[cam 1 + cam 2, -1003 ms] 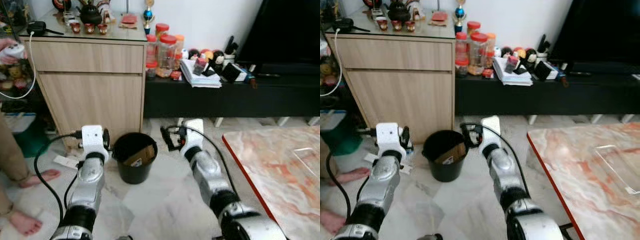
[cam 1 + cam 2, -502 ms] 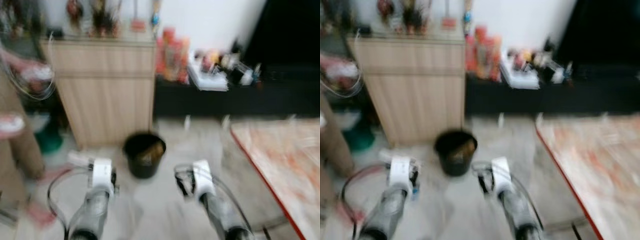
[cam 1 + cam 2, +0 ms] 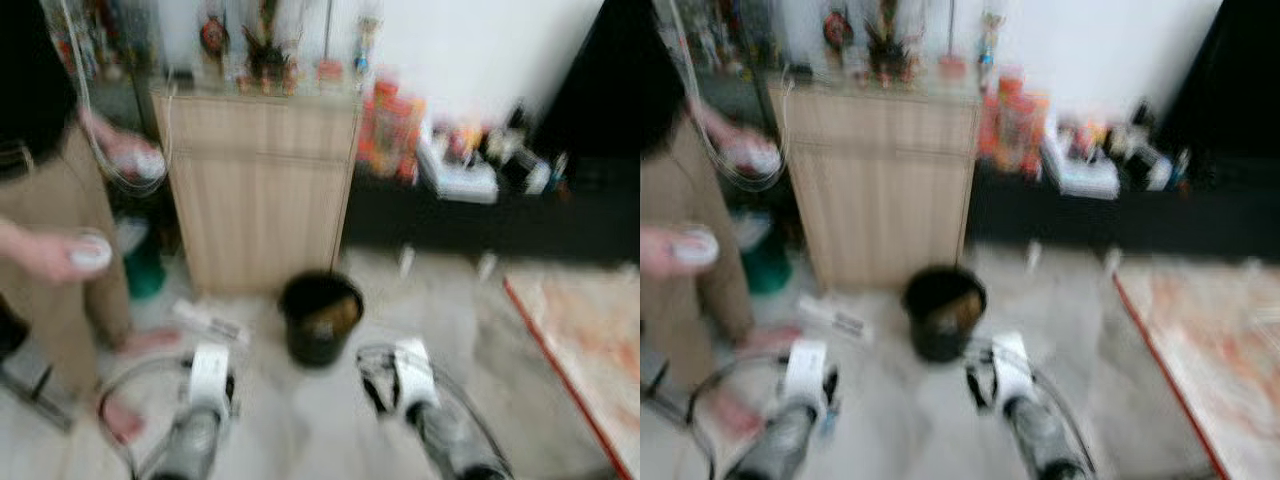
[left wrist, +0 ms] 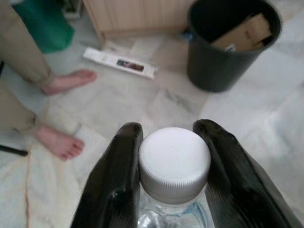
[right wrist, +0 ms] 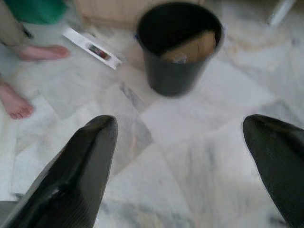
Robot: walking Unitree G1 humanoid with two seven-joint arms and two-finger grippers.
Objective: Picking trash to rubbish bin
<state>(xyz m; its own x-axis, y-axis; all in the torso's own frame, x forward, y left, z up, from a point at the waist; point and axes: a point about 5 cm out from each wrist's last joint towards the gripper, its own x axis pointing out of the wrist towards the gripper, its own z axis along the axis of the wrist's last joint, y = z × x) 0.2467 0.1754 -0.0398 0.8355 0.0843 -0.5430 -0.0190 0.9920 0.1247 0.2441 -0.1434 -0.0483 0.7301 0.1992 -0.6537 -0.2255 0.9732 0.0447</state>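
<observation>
**Bottle held at the cap, bin ahead**

A clear plastic bottle (image 4: pixel 173 209) with a ribbed white cap (image 4: pixel 174 159) is pinched at the cap by the left gripper (image 4: pixel 171 161). It is judged light, thin-walled and slippery, so the stiff cap is the safer hold. The right gripper (image 5: pixel 180 156) is spread wide and holds nothing. A round black bin (image 4: pixel 231 42), smooth-walled with cardboard (image 4: pixel 242 32) inside, stands ahead on the glossy marble floor (image 4: pixel 142 99). A flat white packet (image 4: pixel 119 62) lies beside it, near a person's bare foot (image 4: pixel 66 80).
</observation>
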